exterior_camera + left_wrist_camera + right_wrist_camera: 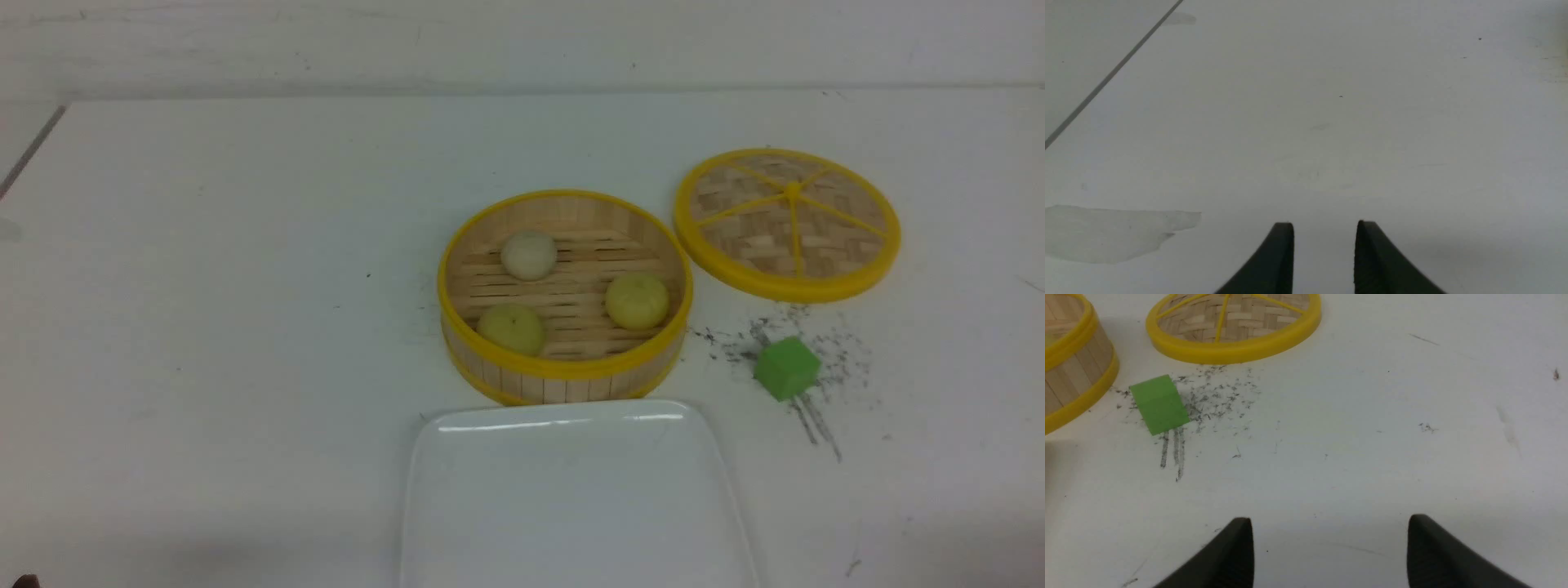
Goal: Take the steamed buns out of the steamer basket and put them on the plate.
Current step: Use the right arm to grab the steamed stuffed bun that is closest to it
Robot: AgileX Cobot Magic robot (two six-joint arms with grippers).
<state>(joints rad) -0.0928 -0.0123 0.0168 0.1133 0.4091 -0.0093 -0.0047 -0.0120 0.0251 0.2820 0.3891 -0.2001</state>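
Round bamboo-slat steamer basket (563, 380) with yellow rims stands open mid-table. Three small domed buns sit on its slatted floor, apart from one another: off-white steamed bun (529, 254) toward the far wall, pale yellow steamed bun (637, 300) at right, second pale yellow steamed bun (512, 328) near left, close to the wall. Large glossy white rectangular plate (571, 506) lies just in front of the basket; contact unclear. Flat woven bamboo lid with yellow spokes (788, 222) lies beside the basket on its right. Small green cube (785, 368) sits in front of the lid among dark scuff marks (816, 425) on the white table (204, 286). Left gripper (1325, 224) is over bare table, jaws partly apart, gripping nothing. Right gripper (1331, 518) is over bare table, well short of the cube, jaws spread wide, holding nothing.
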